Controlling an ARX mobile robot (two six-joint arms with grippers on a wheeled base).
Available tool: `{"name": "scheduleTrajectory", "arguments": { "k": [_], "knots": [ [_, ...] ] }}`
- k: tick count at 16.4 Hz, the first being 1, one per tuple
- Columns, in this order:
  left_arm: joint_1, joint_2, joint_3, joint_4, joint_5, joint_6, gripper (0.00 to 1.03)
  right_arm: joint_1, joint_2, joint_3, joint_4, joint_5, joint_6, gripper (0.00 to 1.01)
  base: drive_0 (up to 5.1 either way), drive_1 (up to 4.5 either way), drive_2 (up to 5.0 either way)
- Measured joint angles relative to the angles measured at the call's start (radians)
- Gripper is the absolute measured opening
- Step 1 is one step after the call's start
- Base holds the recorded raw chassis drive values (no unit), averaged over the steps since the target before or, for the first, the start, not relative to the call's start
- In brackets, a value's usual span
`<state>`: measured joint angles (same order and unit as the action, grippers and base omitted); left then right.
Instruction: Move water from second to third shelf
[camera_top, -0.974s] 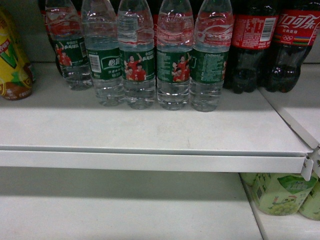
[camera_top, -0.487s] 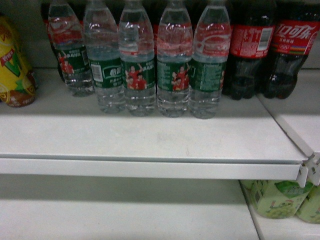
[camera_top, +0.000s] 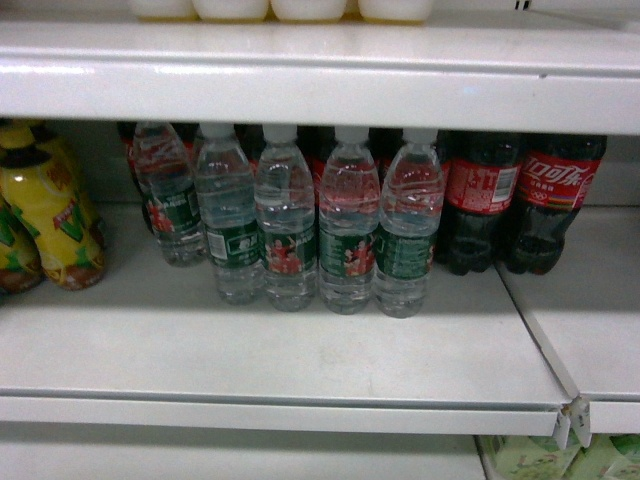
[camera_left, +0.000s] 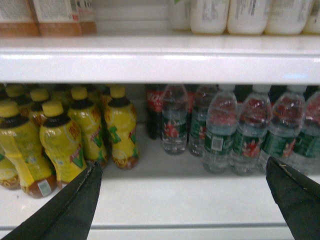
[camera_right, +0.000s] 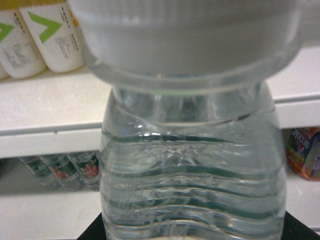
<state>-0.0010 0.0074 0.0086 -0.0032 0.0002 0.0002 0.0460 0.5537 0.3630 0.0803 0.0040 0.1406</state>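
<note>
White metal store shelf (camera_top: 300, 370) holds five label-wrapped waters, my right claw (camera_right: 192, 227) clamps a clear ribbed plastic water bottle (camera_right: 192, 185) upright (lifted for the third shelf, I judge), left claw (camera_left: 182, 192) wide open, empty.

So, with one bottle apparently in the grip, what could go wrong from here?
1. The held water bottle fills the right wrist view and hides most of the shelves, so it may bump a shelf edge when placed.
2. Little of the right end effector shows, so a slip might go unnoticed.
3. The left end effector hangs open before the yellow bottles; moving forward could topple one.
</note>
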Motion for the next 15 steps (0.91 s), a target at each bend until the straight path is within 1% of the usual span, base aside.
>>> {"name": "scheduleTrajectory", "arguments": {
  "k": [15],
  "knots": [
    [0.000,0.000,0.000,0.001,-0.001,0.000,0.98,0.000,-0.001,0.001,0.001,0.000,-0.002,0.43,0.0,0.00,0.0]
  ]
}}
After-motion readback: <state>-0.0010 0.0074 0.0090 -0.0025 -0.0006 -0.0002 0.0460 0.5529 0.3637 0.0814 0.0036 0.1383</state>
